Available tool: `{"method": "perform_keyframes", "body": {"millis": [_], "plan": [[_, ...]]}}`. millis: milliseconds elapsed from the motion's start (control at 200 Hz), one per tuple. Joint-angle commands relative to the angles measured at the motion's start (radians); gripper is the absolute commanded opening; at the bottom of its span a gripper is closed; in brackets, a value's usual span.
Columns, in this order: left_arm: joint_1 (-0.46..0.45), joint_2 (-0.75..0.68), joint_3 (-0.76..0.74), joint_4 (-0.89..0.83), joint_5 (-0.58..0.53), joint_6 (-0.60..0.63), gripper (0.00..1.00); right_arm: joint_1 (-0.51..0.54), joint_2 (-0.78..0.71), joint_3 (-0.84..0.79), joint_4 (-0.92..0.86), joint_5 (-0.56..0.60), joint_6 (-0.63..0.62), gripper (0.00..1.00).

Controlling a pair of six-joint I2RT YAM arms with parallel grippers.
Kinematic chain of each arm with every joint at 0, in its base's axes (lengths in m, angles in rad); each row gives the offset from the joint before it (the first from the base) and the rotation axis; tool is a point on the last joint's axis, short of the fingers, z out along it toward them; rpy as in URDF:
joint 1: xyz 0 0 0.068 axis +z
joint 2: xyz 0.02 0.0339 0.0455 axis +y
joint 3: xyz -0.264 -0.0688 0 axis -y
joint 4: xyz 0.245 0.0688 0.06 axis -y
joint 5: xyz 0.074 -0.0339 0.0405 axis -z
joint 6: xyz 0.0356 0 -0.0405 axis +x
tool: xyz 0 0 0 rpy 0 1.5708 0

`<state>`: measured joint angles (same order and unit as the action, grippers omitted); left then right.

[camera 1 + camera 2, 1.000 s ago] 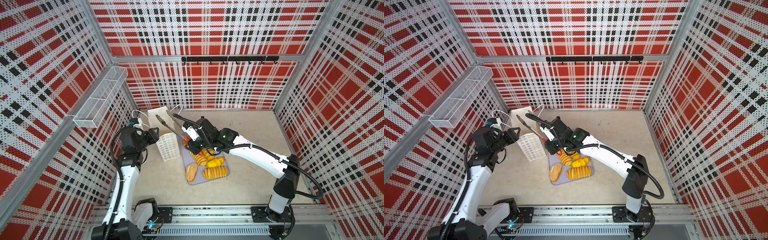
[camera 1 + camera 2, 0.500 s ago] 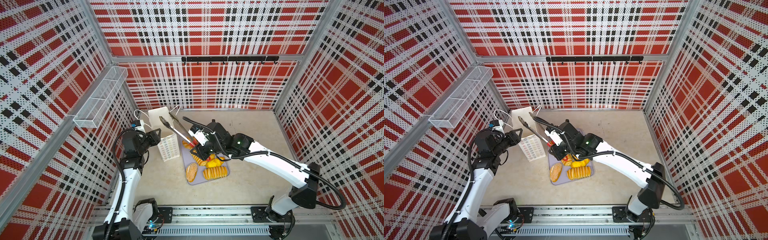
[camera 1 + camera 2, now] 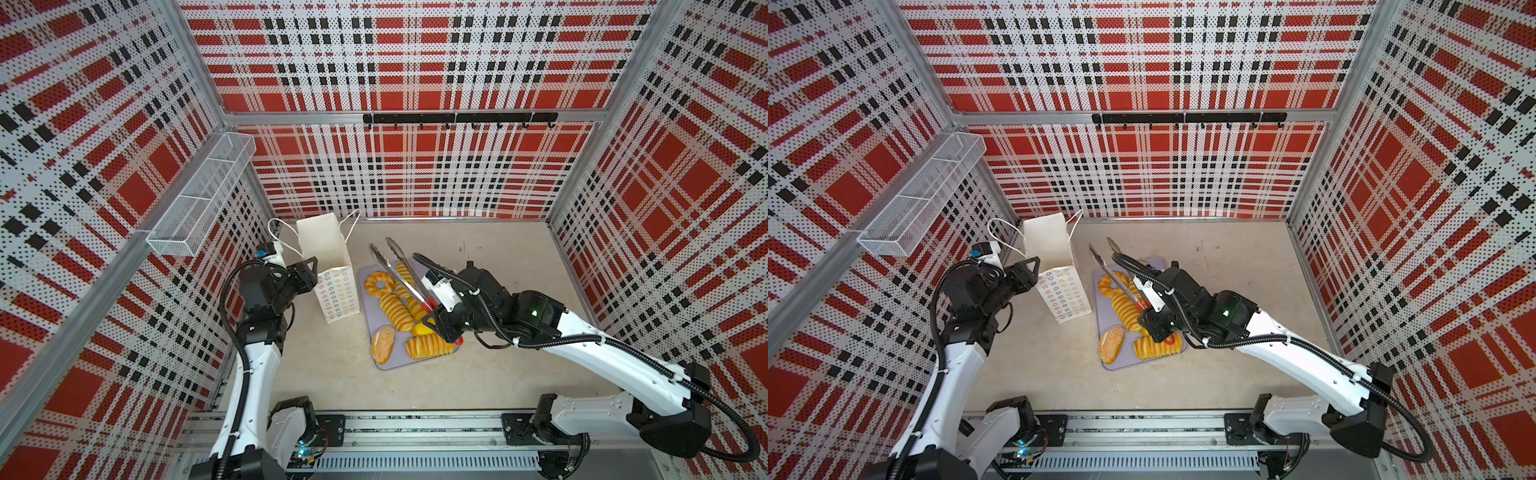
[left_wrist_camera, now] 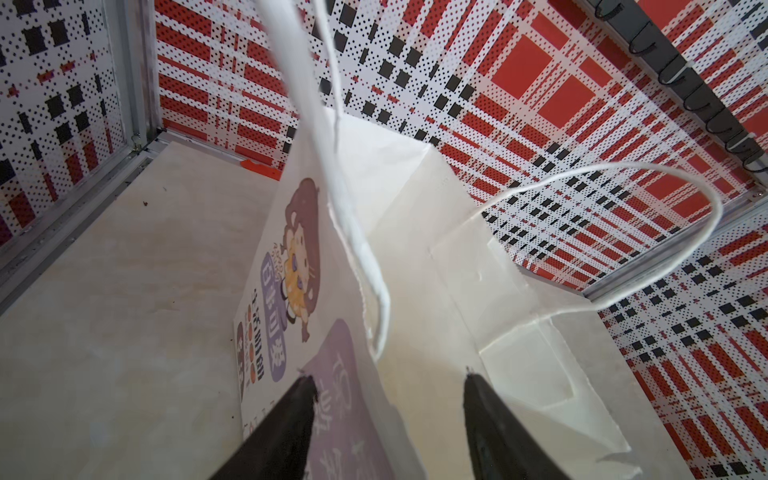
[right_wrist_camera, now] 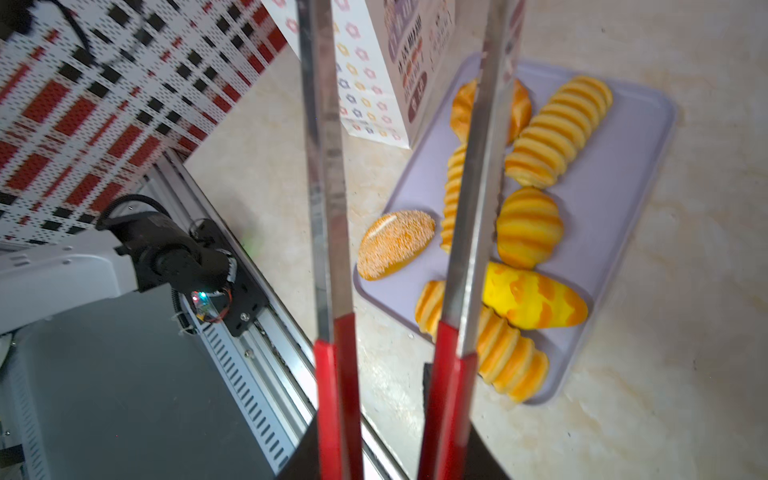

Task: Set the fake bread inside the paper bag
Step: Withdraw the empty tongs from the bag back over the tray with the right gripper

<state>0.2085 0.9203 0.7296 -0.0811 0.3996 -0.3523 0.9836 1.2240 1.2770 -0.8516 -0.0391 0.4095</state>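
Observation:
The white paper bag stands open at the back left. My left gripper is open and straddles the bag's near wall, one finger outside, one inside. Several pieces of fake bread lie on a lilac tray: a ring, ridged loaves and a seeded oval. My right gripper is shut on the red handles of metal tongs. The tong arms are spread over the tray and hold nothing.
A white wire-mesh basket hangs on the left wall and a black hook rail on the back wall. Plaid walls close in three sides. The arms' base rail runs along the front edge.
My right arm has drawn back to the right, carrying the tong tips from over the bag's mouth to over the tray. The left gripper stays at the bag's rim.

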Motion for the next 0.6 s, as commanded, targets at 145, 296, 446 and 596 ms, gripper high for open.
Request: {"method": "perform_keyframes", "body": {"millis": [145,296,446,596], "plan": [[0.003,-0.037,0.073,-0.123,-0.044,-0.01,0.69,-0.106,-0.066,-0.084,-0.039,-0.024,0.058,0.29],[0.003,-0.05,0.134,-0.254,-0.063,-0.013,0.74,-0.144,-0.055,-0.111,-0.031,-0.052,0.05,0.29],[0.006,-0.104,0.199,-0.407,-0.105,0.007,0.77,-0.19,-0.05,-0.14,-0.022,-0.086,0.031,0.3],[0.012,-0.143,0.266,-0.562,-0.106,0.034,0.79,-0.231,-0.056,-0.155,-0.032,-0.11,0.012,0.3]]}}
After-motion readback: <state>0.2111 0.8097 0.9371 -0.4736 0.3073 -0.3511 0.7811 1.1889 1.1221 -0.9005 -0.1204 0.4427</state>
